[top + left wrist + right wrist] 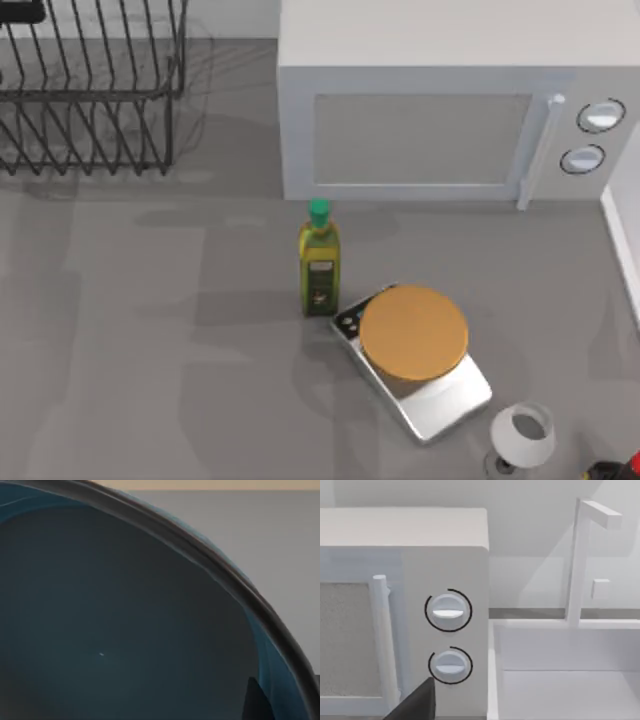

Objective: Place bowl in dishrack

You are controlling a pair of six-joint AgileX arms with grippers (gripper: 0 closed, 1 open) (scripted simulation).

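Greyish-blue on the inside and thin-rimmed, the wide shallow round bowl point(125, 620) sits right up against the left wrist camera; whether the left gripper's fingers are clamped on it I cannot tell. Across the grey table point(150, 380), the black wire dishrack point(90, 90) stands at ten o'clock, the white microwave point(440, 110) at one o'clock. Near centre stands a green-capped oil bottle point(319, 262), beside a silver scale with an orange disc point(413, 333). A small white wine glass point(522, 436) stands at five o'clock.
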